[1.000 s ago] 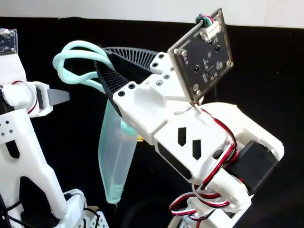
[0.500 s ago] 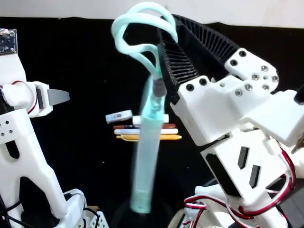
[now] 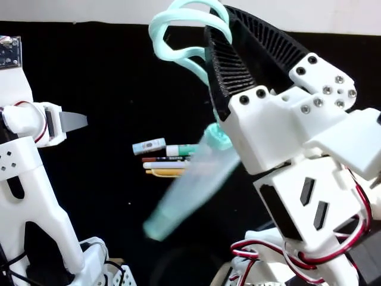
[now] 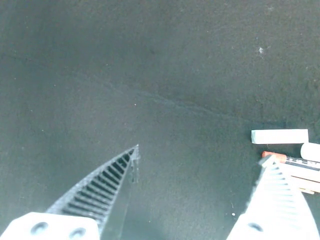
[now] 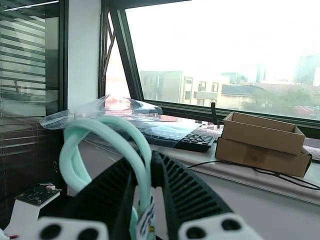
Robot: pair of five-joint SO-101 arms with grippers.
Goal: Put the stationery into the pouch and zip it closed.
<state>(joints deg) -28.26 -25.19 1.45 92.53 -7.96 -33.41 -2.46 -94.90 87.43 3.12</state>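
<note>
The translucent mint pouch (image 3: 190,182) hangs in the air above the table, tilted with its lower end toward the left arm. My right gripper (image 3: 218,21) is shut on the pouch's mint cord loop (image 3: 178,24); the right wrist view shows the cord loop (image 5: 100,145) pinched at the right gripper (image 5: 150,167). The stationery lies in a row on the black mat: a white eraser (image 3: 149,146), a white marker (image 3: 180,150), a reddish pen (image 3: 159,159) and a yellow pencil (image 3: 162,173). My left gripper (image 4: 200,155) hovers open over the mat beside the eraser (image 4: 279,136).
The left arm's white body (image 3: 27,190) stands at the table's left side, the right arm's body (image 3: 309,196) at the right front. Bare black mat (image 4: 125,65) stretches beyond the stationery. A cardboard box (image 5: 262,140) and keyboard (image 5: 192,140) sit on a windowsill.
The right arm has lifted and turned with the pouch. The pouch has swung from hanging straight down to a slant toward the left. The left arm has stayed still.
</note>
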